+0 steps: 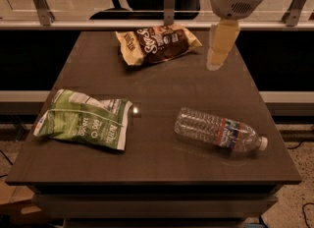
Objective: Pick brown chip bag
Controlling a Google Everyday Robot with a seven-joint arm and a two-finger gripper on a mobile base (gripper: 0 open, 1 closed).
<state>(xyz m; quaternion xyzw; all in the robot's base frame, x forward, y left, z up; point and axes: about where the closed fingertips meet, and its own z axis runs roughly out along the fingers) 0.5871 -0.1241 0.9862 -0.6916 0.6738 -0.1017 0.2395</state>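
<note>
Brown chip bag [158, 44]: glossy dk brown, tan ends, white script; gripper [216, 64] at its 3 o'clock, grip can't tell

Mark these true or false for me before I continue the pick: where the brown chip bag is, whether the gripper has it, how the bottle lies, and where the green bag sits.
1. The brown chip bag lies at the far end of the table. True.
2. The gripper holds the brown chip bag. False: it hangs beside the bag, toward the picture's right, with a gap between them.
3. The water bottle stands upright. False: it lies on its side, cap toward the near right corner.
4. The green bag lies on the near left part of the table, apart from the bottle. True.
</note>
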